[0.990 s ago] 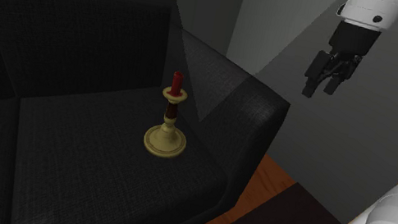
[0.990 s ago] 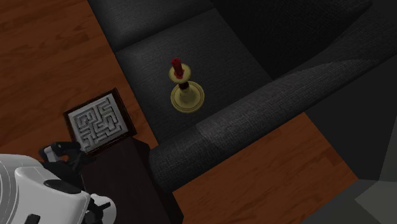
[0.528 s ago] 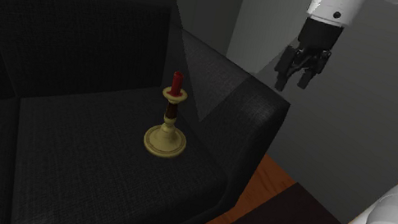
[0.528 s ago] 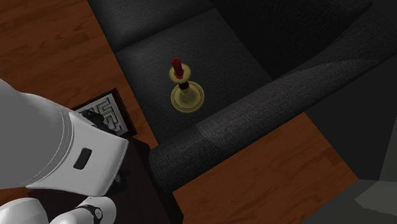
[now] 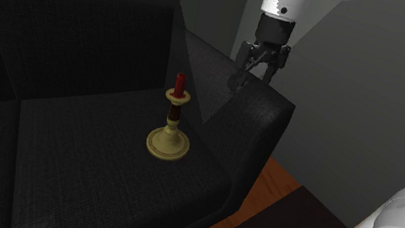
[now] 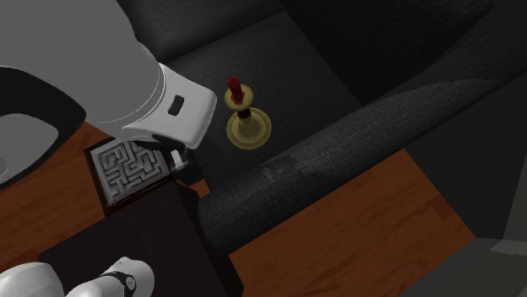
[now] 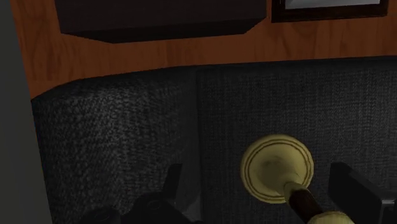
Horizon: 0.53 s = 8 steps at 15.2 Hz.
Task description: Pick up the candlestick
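Candlestick stands upright on the dark sofa, toward 7 o'clock below the gripper in the shoulder view; jaws parted, grasping nothing.

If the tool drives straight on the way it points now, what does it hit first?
Probably the candlestick: the wrist view shows it between the open fingers of the tool. If it misses, the dark sofa seat comes next. Depth is unclear.
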### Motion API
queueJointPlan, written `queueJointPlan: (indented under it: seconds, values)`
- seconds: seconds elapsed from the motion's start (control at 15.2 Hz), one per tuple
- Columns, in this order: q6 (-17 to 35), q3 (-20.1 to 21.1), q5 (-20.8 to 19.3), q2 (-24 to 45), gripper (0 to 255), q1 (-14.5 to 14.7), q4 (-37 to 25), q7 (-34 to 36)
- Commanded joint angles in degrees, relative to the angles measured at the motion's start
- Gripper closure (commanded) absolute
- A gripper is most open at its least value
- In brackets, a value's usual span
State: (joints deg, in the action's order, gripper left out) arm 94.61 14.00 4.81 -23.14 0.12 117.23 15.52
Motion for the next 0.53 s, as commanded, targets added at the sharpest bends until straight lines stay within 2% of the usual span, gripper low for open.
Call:
queueJointPlan:
  seconds: [0.0,0.46]
  values:
    - [1.2,1.5,-0.7,5.0,0,0.0,-3.8,1.7]
    - [2.5,6.1,-5.2,20.9,0,1.3,-17.8,8.0]
